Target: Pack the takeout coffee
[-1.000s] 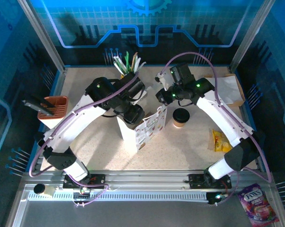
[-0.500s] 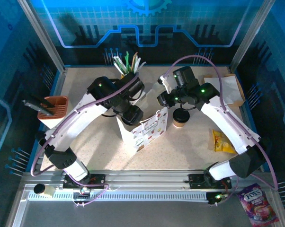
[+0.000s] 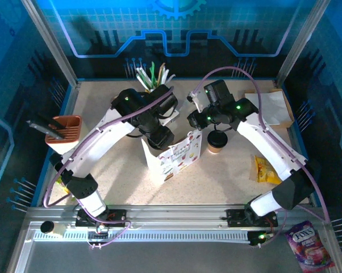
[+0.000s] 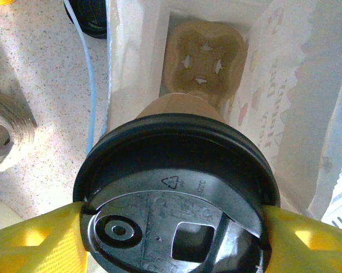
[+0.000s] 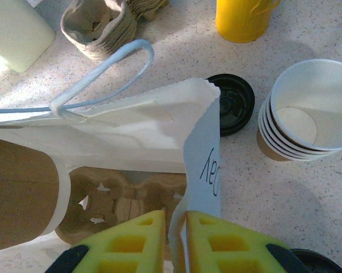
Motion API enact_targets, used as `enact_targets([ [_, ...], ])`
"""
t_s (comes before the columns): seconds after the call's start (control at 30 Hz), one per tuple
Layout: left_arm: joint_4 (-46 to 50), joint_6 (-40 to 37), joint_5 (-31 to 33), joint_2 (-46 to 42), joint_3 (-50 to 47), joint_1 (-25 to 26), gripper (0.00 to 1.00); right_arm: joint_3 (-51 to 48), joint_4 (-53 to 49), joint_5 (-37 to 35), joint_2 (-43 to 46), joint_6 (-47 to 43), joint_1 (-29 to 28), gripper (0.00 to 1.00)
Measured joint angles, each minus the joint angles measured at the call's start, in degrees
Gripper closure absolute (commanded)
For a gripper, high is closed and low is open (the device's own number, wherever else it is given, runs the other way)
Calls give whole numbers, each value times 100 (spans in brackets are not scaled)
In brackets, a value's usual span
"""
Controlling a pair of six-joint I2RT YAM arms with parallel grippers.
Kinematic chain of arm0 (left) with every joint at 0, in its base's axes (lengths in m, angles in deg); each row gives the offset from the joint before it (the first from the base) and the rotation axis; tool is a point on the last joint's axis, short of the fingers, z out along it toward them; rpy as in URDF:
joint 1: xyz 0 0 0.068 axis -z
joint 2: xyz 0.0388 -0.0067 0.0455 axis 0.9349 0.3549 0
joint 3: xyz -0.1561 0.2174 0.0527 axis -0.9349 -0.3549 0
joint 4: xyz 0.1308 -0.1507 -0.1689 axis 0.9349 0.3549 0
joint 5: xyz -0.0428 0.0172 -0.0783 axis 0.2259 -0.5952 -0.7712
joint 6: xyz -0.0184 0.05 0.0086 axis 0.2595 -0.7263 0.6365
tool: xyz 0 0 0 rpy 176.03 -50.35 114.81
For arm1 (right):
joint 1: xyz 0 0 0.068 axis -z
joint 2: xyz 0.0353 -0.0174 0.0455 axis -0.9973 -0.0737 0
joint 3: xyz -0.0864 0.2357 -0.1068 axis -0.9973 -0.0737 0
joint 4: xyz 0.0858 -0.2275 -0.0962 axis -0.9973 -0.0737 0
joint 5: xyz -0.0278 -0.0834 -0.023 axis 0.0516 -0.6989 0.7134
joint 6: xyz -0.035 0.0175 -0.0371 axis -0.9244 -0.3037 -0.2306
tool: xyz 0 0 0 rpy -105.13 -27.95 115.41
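One takeout coffee, a brown paper cup with a black lid (image 4: 176,187), is gripped at the lid's sides by my left gripper (image 4: 174,233). It hangs over the mouth of the white paper bag (image 3: 174,159). A cardboard cup carrier (image 4: 204,57) lies at the bag's bottom. My right gripper (image 5: 175,233) is shut on the bag's upper edge (image 5: 202,153) and holds the mouth apart. The held cup's brown side (image 5: 17,193) shows in the right wrist view. A second lidded coffee (image 3: 216,140) stands on the table just right of the bag.
A stack of lidless paper cups (image 5: 307,114), a loose black lid (image 5: 234,102), a yellow cup (image 5: 242,17) and stacked cardboard carriers (image 5: 97,31) sit behind the bag. An orange holder (image 3: 63,129) stands at the left, a yellow snack packet (image 3: 265,169) at the right.
The left arm has shifted slightly back and right with the cup over the bag. The right gripper moved a little at the bag's edge and keeps its hold.
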Motion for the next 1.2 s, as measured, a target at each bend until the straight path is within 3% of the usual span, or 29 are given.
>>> enact_targets([
  [1.2,304,-417,-142,374,315,48,44,7,22,-13,-24,-46,2,83],
])
